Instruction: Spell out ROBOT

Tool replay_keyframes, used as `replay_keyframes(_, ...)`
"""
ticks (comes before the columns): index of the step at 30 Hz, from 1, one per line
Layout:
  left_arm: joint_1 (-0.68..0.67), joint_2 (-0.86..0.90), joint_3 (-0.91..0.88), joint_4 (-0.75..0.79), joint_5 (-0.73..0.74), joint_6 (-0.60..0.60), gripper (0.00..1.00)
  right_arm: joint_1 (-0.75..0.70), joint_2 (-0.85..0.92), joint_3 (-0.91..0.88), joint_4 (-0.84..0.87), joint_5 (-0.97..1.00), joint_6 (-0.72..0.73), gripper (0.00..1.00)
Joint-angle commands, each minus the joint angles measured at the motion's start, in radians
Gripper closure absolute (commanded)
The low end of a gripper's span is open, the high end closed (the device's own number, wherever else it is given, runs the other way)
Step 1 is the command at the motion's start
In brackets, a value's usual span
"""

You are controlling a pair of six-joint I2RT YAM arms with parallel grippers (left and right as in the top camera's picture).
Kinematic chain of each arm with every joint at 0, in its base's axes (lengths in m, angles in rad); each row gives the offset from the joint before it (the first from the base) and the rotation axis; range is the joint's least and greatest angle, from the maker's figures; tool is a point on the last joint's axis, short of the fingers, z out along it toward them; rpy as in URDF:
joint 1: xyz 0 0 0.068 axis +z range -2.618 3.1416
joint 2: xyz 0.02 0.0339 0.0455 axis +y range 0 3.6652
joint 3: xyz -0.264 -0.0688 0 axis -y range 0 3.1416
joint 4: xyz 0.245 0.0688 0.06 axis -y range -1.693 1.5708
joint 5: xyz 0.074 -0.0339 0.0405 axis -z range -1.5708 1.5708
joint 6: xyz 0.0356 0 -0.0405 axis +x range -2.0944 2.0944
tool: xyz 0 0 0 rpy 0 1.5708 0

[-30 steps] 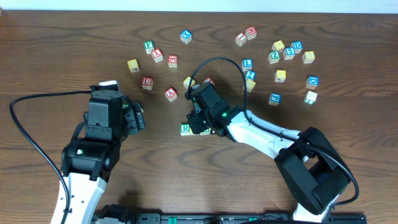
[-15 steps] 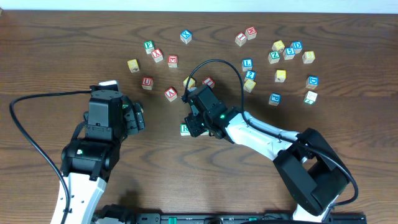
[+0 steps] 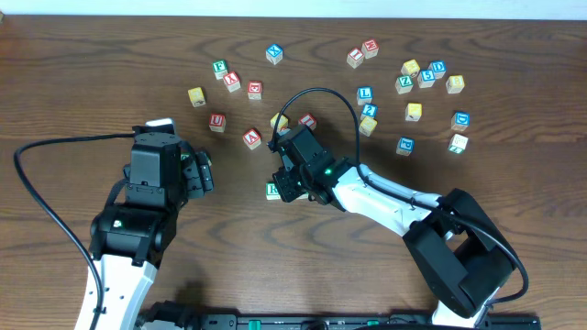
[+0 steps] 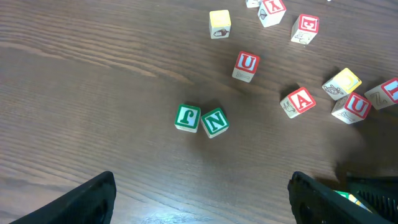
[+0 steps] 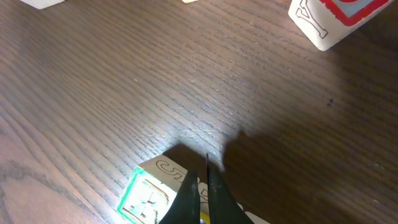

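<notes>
right gripper [image 3: 288, 186]: fingers pinched together, with only a slit between the tips in the wrist view. I see nothing clamped. There's a yellow sliver low between the fingers; I can't tell what it is.
R [image 3: 272, 191]: flat on the table [image 3: 514, 37], at the right gripper's left edge seen from above. In the wrist view a green-framed cube [image 5: 146, 196], which I take for R, pokes out just left of the tips.
key relation: R sits left of the closed tips, not between them. To grab it I'd have to open and shift left. For a nudge the tips are right beside it, but I can't tell if they touch.
axis: it's a cube, so no long axis. Any opposite pair of faces will do.
nearer arm: right, by far. The left gripper [image 3: 204, 171] is left of R and well apart, fingers spread wide, empty, over bare wood.
yellow cubes [image 3: 414, 111]: six in overhead. The nearest is just beyond R, past the right gripper. I need two.
blue cubes [image 3: 404, 145]: seven, all beyond R, mostly to its right. The print is too small to pick mine.
green cubes [image 3: 219, 67]: about three besides R in overhead, letters unreadable.
red cubes [image 3: 251, 138]: seven, beyond R, not needed.
N [image 4: 214, 122]: touches a second green cube. Both show only in the left wrist view.
progress: my read is that R and at least one more cube beside it are placed, with at most three letters to go.
</notes>
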Motion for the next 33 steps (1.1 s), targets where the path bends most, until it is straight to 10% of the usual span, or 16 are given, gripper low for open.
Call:
replay_keyframes(1,0.005,0.004,0.025,0.003,0.002,0.009,0.13,0.008,0.0,0.013,-0.004,-0.007,-0.008,0.99)
replay_keyframes(33,0.005,0.004,0.025,0.003,0.002,0.009,0.13,0.006,0.0,0.013,0.06,-0.038,-0.01,0.99)
